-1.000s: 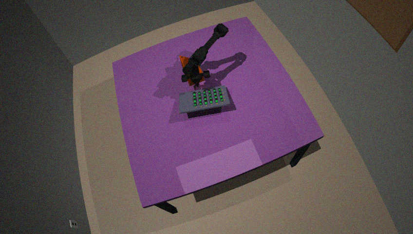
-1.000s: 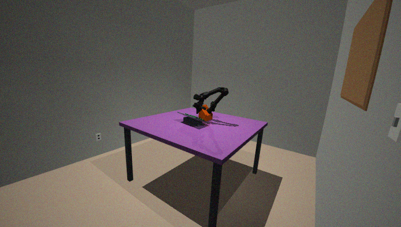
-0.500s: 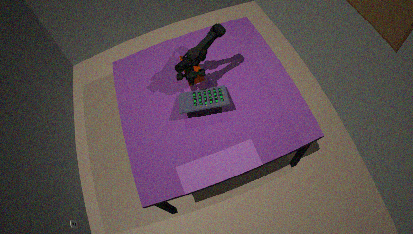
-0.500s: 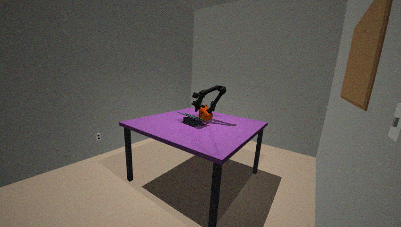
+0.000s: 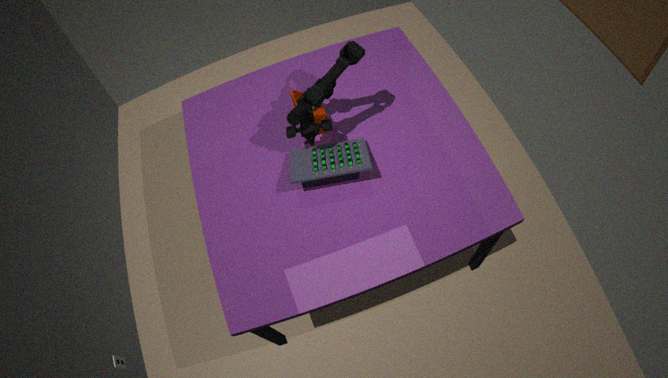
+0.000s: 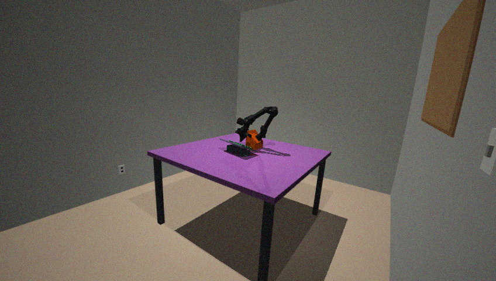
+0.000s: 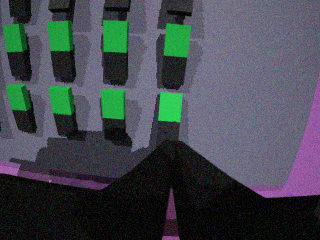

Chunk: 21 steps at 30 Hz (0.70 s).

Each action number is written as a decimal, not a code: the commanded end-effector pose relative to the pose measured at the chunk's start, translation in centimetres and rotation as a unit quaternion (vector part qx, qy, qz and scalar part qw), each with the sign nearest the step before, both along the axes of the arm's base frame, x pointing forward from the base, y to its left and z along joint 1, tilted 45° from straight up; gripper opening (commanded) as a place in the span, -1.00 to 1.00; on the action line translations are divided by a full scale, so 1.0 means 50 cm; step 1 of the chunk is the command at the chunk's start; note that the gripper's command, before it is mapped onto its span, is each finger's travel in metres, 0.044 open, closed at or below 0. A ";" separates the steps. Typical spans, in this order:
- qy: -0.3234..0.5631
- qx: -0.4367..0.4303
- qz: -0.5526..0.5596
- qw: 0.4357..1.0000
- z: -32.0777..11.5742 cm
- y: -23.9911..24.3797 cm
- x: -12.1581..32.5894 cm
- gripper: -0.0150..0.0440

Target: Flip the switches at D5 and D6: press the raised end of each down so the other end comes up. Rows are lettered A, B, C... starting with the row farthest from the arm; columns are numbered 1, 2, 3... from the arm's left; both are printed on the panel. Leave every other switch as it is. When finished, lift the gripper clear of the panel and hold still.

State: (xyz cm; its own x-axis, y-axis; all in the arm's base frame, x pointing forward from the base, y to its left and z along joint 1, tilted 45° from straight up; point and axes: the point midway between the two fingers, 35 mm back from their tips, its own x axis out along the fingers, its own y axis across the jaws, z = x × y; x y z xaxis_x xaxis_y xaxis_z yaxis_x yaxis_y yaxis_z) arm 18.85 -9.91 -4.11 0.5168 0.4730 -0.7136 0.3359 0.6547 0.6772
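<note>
The grey panel (image 5: 299, 164) (image 7: 245, 100) carries rows of green and black switches and stands tilted on a dark base. In the wrist view the nearest row runs across the middle. Its rightmost switch, D6 (image 7: 170, 107), shows a brighter green far half than its neighbours, and its black near half is partly hidden by my fingertips. D5 (image 7: 113, 104) is just left of it, its black near end in shadow. My gripper (image 5: 312, 142) (image 6: 241, 140) (image 7: 172, 148) is shut and empty, with its tips at the near end of D6. I cannot tell whether they touch it.
Switches of row C, such as C6 (image 7: 177, 41) and C5 (image 7: 115, 37), stand just beyond row D. The orange arm base (image 5: 320, 113) (image 6: 254, 140) is close behind the panel's near edge. The purple table (image 5: 253, 224) (image 6: 278, 174) carries everything.
</note>
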 end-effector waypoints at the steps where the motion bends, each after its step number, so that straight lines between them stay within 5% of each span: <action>1: 0.002 0.006 0.000 1.000 -0.007 0.012 0.002 -0.49; 21: 0.002 0.006 0.000 1.000 -0.027 0.025 0.016 -0.49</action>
